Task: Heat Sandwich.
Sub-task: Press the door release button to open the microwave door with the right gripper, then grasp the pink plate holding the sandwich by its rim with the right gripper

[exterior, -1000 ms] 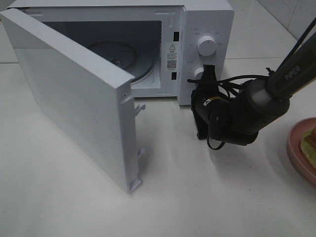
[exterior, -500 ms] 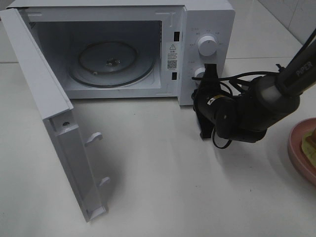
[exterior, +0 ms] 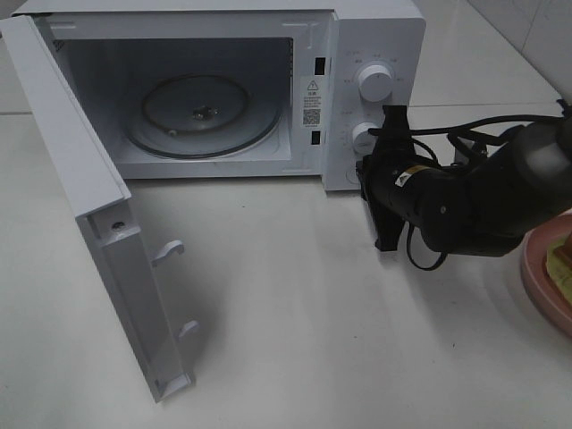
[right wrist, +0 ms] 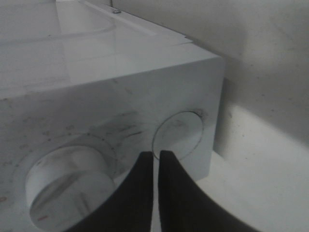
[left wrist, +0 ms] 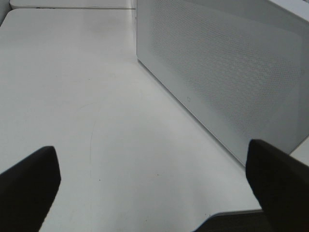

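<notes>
The sandwich [exterior: 562, 257] lies on a round pink plate [exterior: 539, 284] at the right edge of the exterior high view, mostly cut off. The white microwave [exterior: 375, 36] stands open, showing its glass turntable [exterior: 201, 112]. Its door [exterior: 80, 170] is swung wide to the left. My right gripper [exterior: 391, 114] is shut and empty, with its tips just in front of the lower knob [exterior: 362, 134]. In the right wrist view the gripper [right wrist: 155, 157] has closed fingers before the control panel [right wrist: 120, 96]. My left gripper [left wrist: 154, 193] is open and empty, beside a perforated white panel [left wrist: 227, 72].
The upper knob [exterior: 375, 82] sits above the lower one on the control panel. The open door reaches out over the table's left front. My right arm's dark body [exterior: 474, 201] and its cables lie between the microwave and the plate. The white tabletop [exterior: 313, 340] lies in front.
The microwave door has swung from half open to wide open on the left. My right gripper and arm have moved a little to the right, away from the door opening.
</notes>
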`<action>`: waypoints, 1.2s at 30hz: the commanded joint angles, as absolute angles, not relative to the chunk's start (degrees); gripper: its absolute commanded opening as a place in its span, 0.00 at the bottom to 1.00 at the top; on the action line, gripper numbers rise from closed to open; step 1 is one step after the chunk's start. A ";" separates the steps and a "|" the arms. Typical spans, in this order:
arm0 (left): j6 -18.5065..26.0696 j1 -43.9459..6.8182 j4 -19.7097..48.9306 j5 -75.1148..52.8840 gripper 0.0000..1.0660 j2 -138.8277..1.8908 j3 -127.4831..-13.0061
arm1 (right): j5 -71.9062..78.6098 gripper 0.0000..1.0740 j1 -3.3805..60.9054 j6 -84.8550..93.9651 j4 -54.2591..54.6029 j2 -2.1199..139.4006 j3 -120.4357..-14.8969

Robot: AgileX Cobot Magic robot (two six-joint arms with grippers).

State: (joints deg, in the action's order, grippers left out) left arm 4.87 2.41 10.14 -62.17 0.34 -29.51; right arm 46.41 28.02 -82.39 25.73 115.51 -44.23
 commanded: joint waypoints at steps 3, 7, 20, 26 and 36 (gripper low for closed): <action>4.98 2.29 10.54 -61.59 0.91 1.20 -29.45 | 43.49 0.04 27.67 -82.22 22.57 111.90 -41.31; 4.98 2.29 10.54 -61.59 0.91 1.20 -29.45 | 42.00 0.04 27.67 -81.93 19.77 109.38 -38.67; 4.98 2.29 10.54 -61.59 0.91 1.20 -29.45 | 27.96 0.04 27.67 -66.23 16.50 99.92 -35.41; 4.98 2.29 10.54 -61.59 0.91 1.20 -29.45 | 16.33 0.05 27.56 -48.99 16.50 95.05 -35.41; 4.98 2.29 10.54 -61.59 0.91 1.20 -29.45 | -4.07 0.06 27.56 -23.09 16.50 91.27 -38.50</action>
